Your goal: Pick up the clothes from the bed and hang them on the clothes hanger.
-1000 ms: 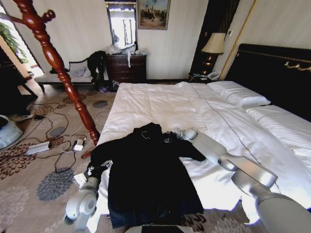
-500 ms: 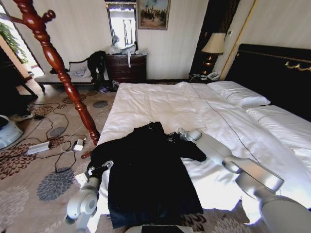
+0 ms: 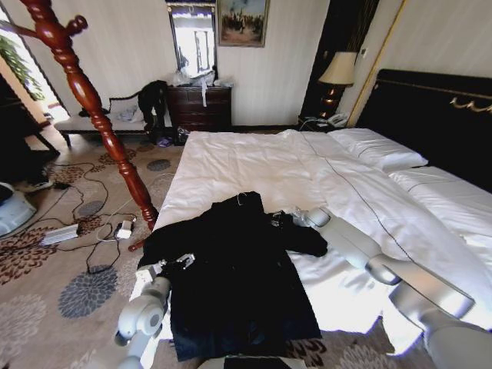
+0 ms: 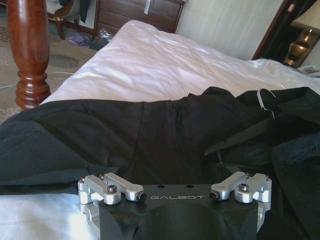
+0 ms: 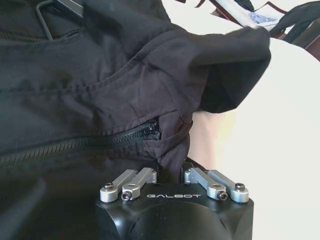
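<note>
The clothes point(image 3: 231, 269), a big black jacket, lie spread across the near corner of the bed point(image 3: 254, 161). My right gripper point(image 3: 278, 219) is at the jacket's right shoulder, shut on a fold of fabric beside a zipper point(image 5: 125, 137). My left gripper point(image 3: 183, 260) hovers open at the left sleeve, with the black cloth point(image 4: 150, 140) just in front of it. The clothes hanger sits inside the collar, and its small hook point(image 4: 265, 96) pokes out at the neck point(image 3: 240, 198).
A reddish wooden coat stand point(image 3: 92, 100) leans over the carpet left of the bed. Cables and a power strip point(image 3: 61, 233) lie on the floor there. White pillows point(image 3: 377, 150) and a black headboard point(image 3: 438, 115) are at the right, a dresser point(image 3: 200, 108) at the back.
My right gripper has closed on the jacket's shoulder. My left gripper has moved in from the bed's edge onto the left sleeve.
</note>
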You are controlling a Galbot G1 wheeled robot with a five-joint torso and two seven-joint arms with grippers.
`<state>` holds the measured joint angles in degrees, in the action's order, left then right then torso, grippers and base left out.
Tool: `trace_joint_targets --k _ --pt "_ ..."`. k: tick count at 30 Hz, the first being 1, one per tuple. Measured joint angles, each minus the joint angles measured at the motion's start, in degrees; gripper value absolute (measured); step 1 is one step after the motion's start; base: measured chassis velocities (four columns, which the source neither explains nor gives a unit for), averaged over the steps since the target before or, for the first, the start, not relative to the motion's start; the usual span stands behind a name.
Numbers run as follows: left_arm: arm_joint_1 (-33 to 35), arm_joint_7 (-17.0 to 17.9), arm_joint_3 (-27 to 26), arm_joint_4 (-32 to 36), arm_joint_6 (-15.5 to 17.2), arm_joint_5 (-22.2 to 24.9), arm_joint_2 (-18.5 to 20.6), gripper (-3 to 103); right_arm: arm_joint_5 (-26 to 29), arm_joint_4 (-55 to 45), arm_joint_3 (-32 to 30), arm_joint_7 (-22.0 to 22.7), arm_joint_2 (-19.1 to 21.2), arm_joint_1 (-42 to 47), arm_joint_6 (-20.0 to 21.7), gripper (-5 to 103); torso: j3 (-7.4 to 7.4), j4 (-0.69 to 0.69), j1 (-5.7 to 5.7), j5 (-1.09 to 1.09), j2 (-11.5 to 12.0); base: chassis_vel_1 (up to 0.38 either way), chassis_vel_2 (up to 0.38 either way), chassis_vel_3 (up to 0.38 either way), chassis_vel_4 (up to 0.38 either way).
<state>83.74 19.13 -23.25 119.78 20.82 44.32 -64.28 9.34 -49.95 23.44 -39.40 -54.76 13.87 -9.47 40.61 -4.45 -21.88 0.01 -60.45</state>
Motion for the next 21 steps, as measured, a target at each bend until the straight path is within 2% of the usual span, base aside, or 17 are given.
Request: trace_joint_targets --k 3,6,7,9,10,12,13,14,15,18,19,21 --pt "-0.12 -0.07 0.33 -0.33 0.0 -0.02 0.09 100 -1.52 0.1 -0.44 0.77 0.66 0.67 -1.17 15 0.0 0.01 0.0 0.0 0.0 0.0 0.0 0.0 0.0" --pt "-0.14 -0.14 0.41 -0.38 -0.02 0.04 0.23 100 -2.18 -0.32 -0.67 1.58 1.82 1.18 -1.59 31 0.0 -0.06 0.0 -0.01 0.0 0.0 0.0 0.0 0.0" --pt "-0.14 -0.14 0.41 -0.38 -0.02 0.04 0.23 100 -2.18 -0.32 -0.67 1.58 1.82 1.18 -1.59 31 0.0 -0.06 0.0 -0.01 0.0 0.0 0.0 0.0 0.0" --pt "-0.33 -0.2 0.39 -0.11 -0.09 0.5 0.56 100 -1.13 -1.24 -0.84 2.05 2.4 1.21 -1.06 42 0.0 -0.02 0.0 -0.01 0.0 0.0 0.0 0.0 0.0" --pt "-0.39 -0.21 0.35 -0.03 -0.1 0.57 0.65 100 -0.61 -1.45 -0.86 2.1 2.52 1.21 -0.92 42 0.0 -0.01 0.0 0.0 0.0 0.0 0.0 0.0 0.0" --pt "-0.53 -0.21 0.12 0.22 -0.11 0.76 1.06 100 1.36 -2.45 -0.86 2.11 3.02 1.2 -0.57 53 0.0 0.0 0.0 -0.01 0.0 0.0 0.0 0.0 0.0" --pt "-0.53 -0.21 0.12 0.22 -0.11 0.76 1.06 100 1.36 -2.45 -0.86 2.11 3.02 1.2 -0.57 53 0.0 0.0 0.0 -0.01 0.0 0.0 0.0 0.0 0.0" --pt "-0.55 -0.21 -0.06 0.43 -0.12 0.91 1.34 100 2.73 -3.31 -0.9 2.1 3.5 1.27 -0.43 58 0.0 0.01 0.0 -0.01 0.0 0.0 0.0 0.0 0.0" --pt "-0.54 -0.21 -0.27 0.65 -0.14 1.15 1.61 100 4.47 -4.77 -1.11 2.07 4.27 1.62 -0.23 58 0.0 0.01 0.0 -0.01 0.0 0.0 0.0 0.0 0.0" --pt "-0.89 -0.23 -0.94 1.4 -0.3 2.53 2.76 100 10.64 -13.02 -2.65 2.17 7.58 4.57 0.47 75 0.0 0.01 0.0 -0.01 0.0 0.0 0.0 0.0 0.0" --pt "-0.89 -0.23 -0.94 1.4 -0.3 2.53 2.76 100 10.64 -13.02 -2.65 2.17 7.58 4.57 0.47 75 0.0 0.01 0.0 -0.01 0.0 0.0 0.0 0.0 0.0" --pt "-2.43 -0.23 -1.11 2.19 -0.55 4.71 4.02 100 14.41 -21.15 -4.84 5.32 10.45 8.58 0.64 85 0.0 -0.01 0.0 -0.01 0.0 0.0 0.0 0.0 0.0"
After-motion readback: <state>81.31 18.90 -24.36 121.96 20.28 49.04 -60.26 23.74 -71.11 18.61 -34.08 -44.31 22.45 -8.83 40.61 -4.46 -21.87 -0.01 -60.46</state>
